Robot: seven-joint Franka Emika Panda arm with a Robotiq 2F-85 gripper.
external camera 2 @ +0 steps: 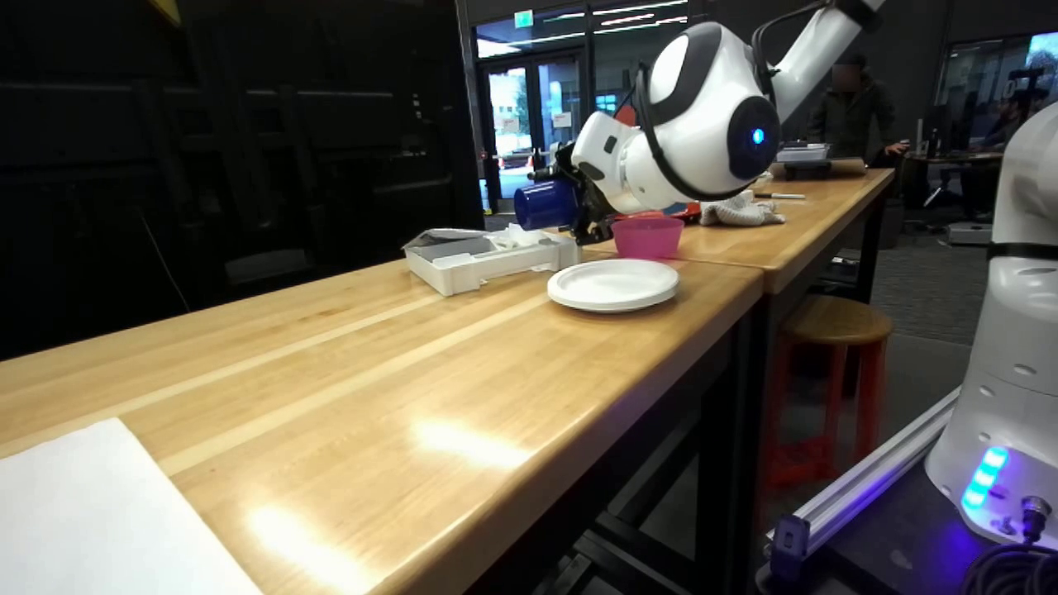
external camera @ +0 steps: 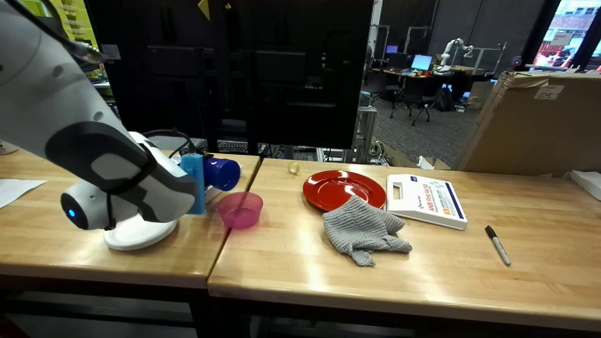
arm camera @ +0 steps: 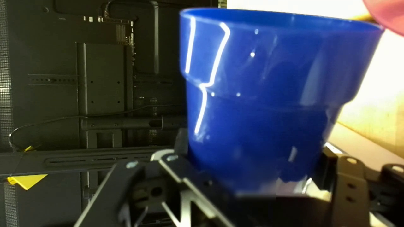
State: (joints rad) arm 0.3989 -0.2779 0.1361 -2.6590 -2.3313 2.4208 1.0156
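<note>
My gripper (arm camera: 255, 154) is closed around a dark blue cup (arm camera: 268, 82), one finger on either side near its base in the wrist view. Tipped on its side, the cup (external camera: 222, 174) is held above the table, mouth pointing away from the gripper; in an exterior view the same cup (external camera 2: 545, 205) hangs over a white tray (external camera 2: 459, 273). A translucent pink bowl (external camera: 240, 211) stands close by on the table, its edge (arm camera: 389, 14) showing in the wrist view's corner. Below the arm are stacked white plates (external camera 2: 613, 285). The arm hides most of the gripper (external camera 2: 585, 207).
A red plate (external camera: 324, 190), grey knitted cloth (external camera: 361, 230), white first aid case (external camera: 427, 199) and marker (external camera: 497, 245) lie farther along the table. A large black panel (external camera: 225, 70) stands behind. White paper (external camera 2: 107, 512) lies at the other end.
</note>
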